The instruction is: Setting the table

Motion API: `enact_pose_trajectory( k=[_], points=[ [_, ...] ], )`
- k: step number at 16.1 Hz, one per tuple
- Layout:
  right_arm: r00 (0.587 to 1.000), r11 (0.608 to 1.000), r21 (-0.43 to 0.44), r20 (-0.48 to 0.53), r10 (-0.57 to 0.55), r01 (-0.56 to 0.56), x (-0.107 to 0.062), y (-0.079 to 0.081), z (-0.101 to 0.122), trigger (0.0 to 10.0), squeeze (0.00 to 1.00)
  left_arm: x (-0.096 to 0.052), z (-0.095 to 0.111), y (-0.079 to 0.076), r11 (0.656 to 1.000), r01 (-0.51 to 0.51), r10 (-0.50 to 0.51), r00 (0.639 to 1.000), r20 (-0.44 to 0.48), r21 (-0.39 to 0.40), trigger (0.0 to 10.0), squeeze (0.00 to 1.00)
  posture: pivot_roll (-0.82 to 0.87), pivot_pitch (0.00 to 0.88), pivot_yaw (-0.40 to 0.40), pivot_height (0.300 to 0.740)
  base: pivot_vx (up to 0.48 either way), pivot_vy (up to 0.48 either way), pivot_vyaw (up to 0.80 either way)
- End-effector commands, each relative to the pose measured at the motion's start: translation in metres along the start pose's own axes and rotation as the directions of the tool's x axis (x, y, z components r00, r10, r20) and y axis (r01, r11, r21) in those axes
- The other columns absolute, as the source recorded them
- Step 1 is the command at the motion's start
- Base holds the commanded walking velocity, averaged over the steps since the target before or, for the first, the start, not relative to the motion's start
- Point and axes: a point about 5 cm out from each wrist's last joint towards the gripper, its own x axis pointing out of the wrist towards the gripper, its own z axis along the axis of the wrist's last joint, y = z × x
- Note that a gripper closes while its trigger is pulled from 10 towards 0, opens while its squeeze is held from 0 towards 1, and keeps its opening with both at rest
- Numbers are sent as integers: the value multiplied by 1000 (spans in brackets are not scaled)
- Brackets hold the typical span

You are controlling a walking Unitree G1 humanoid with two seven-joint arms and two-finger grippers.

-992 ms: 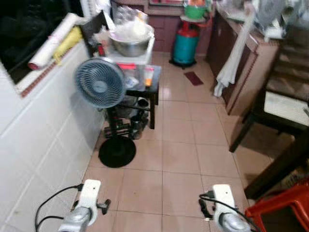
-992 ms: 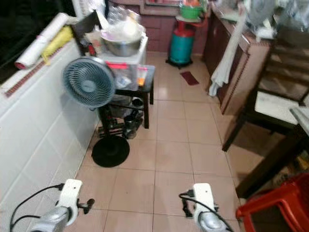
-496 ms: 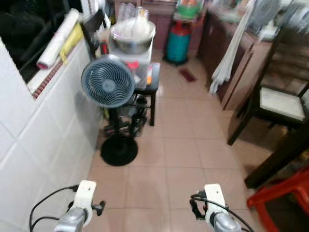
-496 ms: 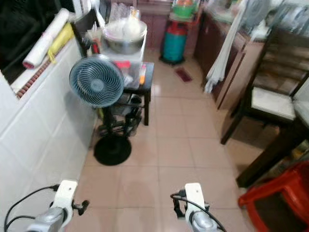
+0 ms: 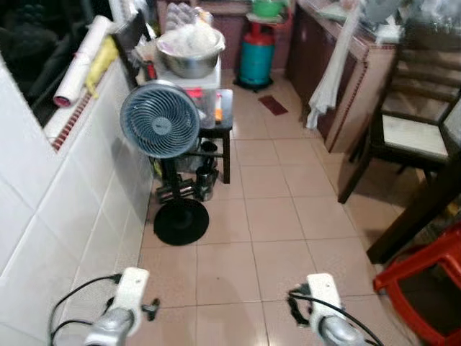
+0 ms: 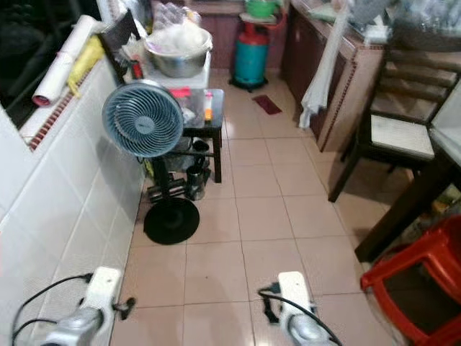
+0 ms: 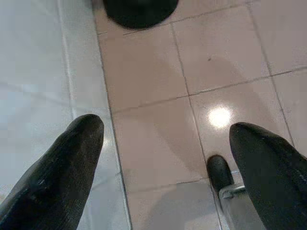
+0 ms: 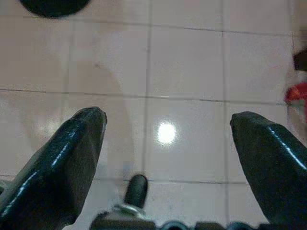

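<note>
Even, bright light from overhead; a lamp's glare spot shines on the floor tiles [image 8: 166, 132] under my wrists; my head views are slightly soft; far corners blur.

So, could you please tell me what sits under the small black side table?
Under the small black side table, dark metal cups or jars crowd the floor; the grey standing fan covers the rest.

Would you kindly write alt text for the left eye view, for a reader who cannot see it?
A tiled kitchen floor stretches ahead, with a standing fan beside the white tiled wall on the left. A dark wooden chair and a red plastic stool stand on the right, and a teal gas cylinder at the far end.
</note>
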Motion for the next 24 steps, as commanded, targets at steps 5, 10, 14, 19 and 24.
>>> enact_pose_trajectory(
  k=[5,10,14,19,24],
  points=[
    [999,1000,-6,28,15,-15,2,5,7,10000,0,-1,-2,6,999,-19,19,1000,-7,32,10000,0,1,0,-9,740,109,0,725],
    [1000,1000,-2,27,10,-10,2,4,7,10000,0,-1,-3,5,1000,-11,11,1000,-9,28,10000,0,-8,0,-8,740,274,0,80],
    [1000,1000,12,14,-2,2,2,3,6,10000,0,-1,-4,4,1000,-11,11,1000,-13,11,10000,0,-8,0,-8,740,66,0,0],
    [1000,1000,4,15,-3,3,2,3,6,10000,0,-1,-5,4,1000,-14,14,1000,-19,-8,10000,0,-8,0,-8,740,0,0,-411],
    [1000,999,40,6,-22,22,2,0,5,10000,0,-1,-6,5,999,-28,28,999,-23,-20,10000,0,0,0,-12,740,0,0,0]
  ],
)
